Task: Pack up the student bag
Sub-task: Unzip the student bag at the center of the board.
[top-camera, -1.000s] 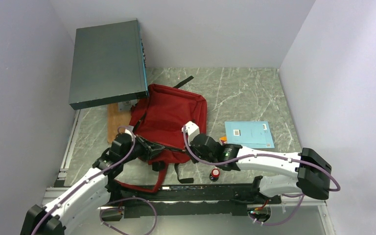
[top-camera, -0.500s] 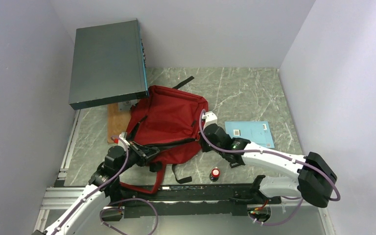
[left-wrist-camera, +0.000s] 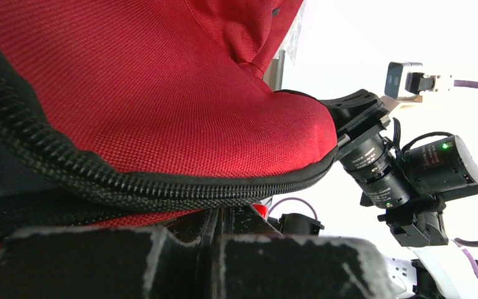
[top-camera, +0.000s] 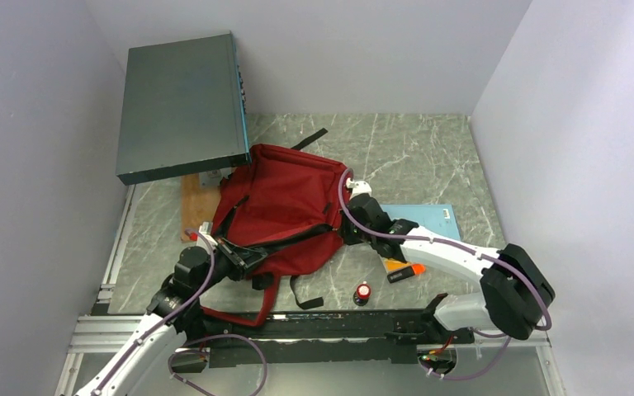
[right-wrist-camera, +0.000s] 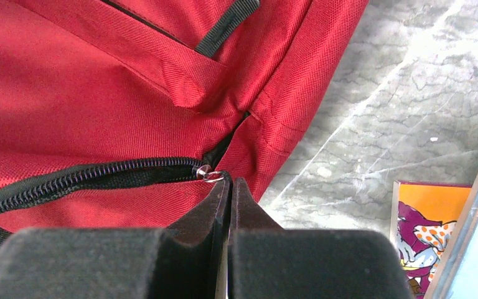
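Grey-green marbled desk (top-camera: pixel 413 157) between pale walls, seen from above and from both wrists. The student bag (top-camera: pixel 285 206), a dark red fabric backpack, lies flat near the middle of the desk, its far-left corner beside a dark grey case (top-camera: pixel 182 107) propped against the wall and its red and black straps trailing toward the arm bases.

The right hand (right-wrist-camera: pixel 229 187) has its fingers pressed together at the right end of the black zip, nipping the zip pull (right-wrist-camera: pixel 210 175) by its small metal ring. The left hand (top-camera: pixel 252 256) is pressed together at the bag's near-left edge, just beside the zip. Whether fabric lies between its pads cannot be told.

A blue book (top-camera: pixel 433 219) and an orange marker (top-camera: pixel 404 268) lie to the right of the bag, unpacked.

Handling, as judged: the bag is soft, light and limp (it looks nearly unfilled), so it will fold and slide rather than resist a pull. Its woven cloth offers fair friction. Sensible holds are the zip pull for opening, and a seam, strap or the stiffer zip tape for anchoring. One hand should brace the bag while the other draws the zip.
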